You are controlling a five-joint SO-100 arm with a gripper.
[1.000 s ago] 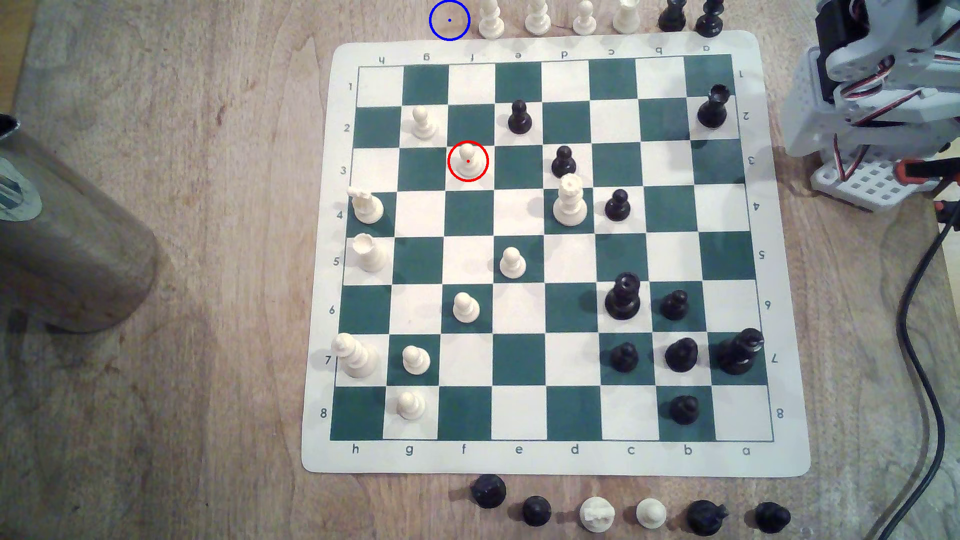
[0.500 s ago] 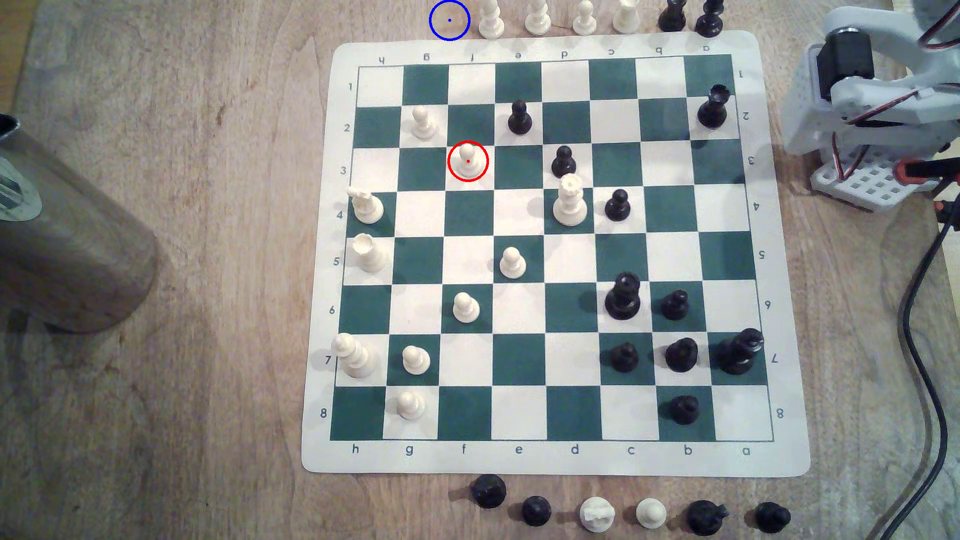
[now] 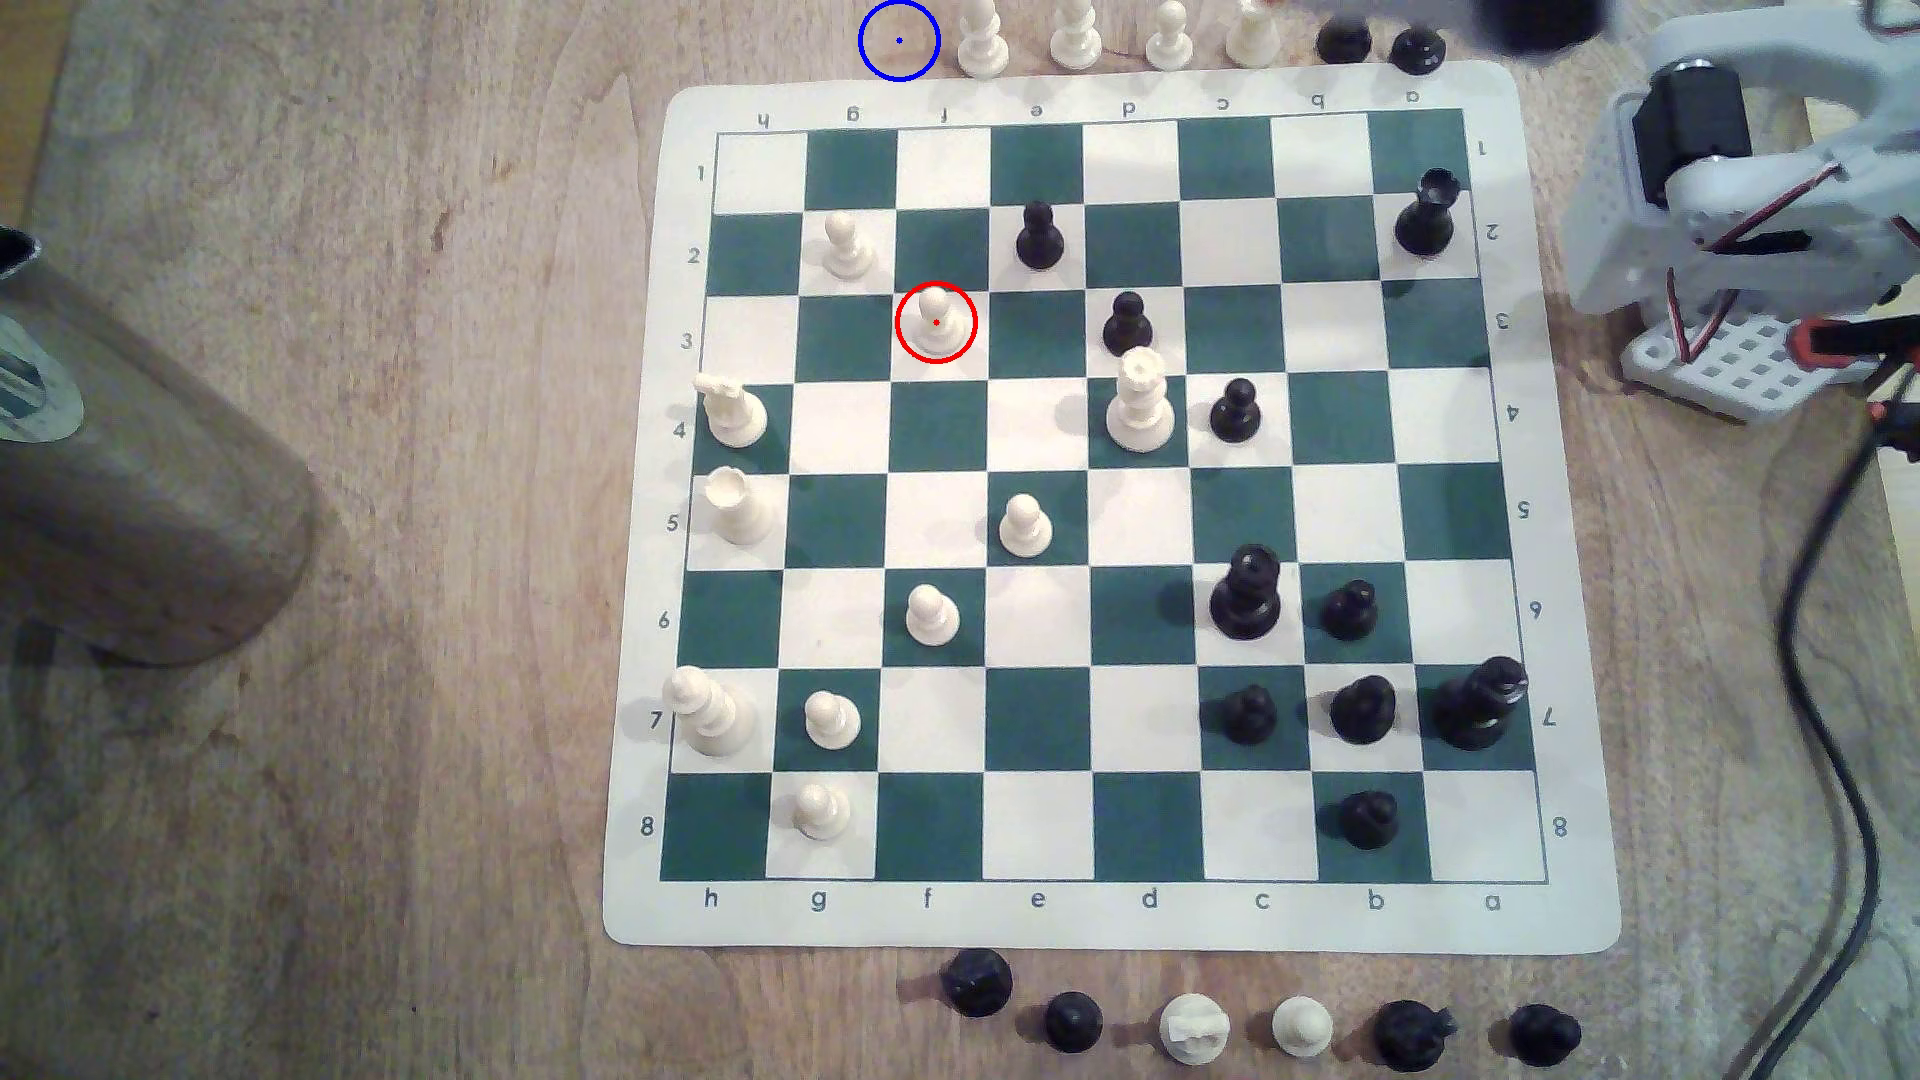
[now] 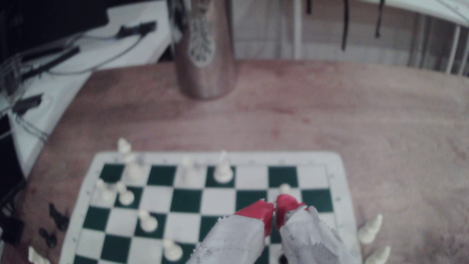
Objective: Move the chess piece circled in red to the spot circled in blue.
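Exterior view: the pawn (image 3: 935,317) is small and cream-white, with a ball head, a thin collar and a wide round base. It stands straight up on a white square of the board (image 3: 1112,919), long way up and down, inside a red ring. The blue spot (image 3: 900,41) is on bare wood at 12 o'clock from the pawn, just past the board's edge. In the wrist view the claw (image 4: 274,207) has red tips pressed almost together, holding nothing, above the board.
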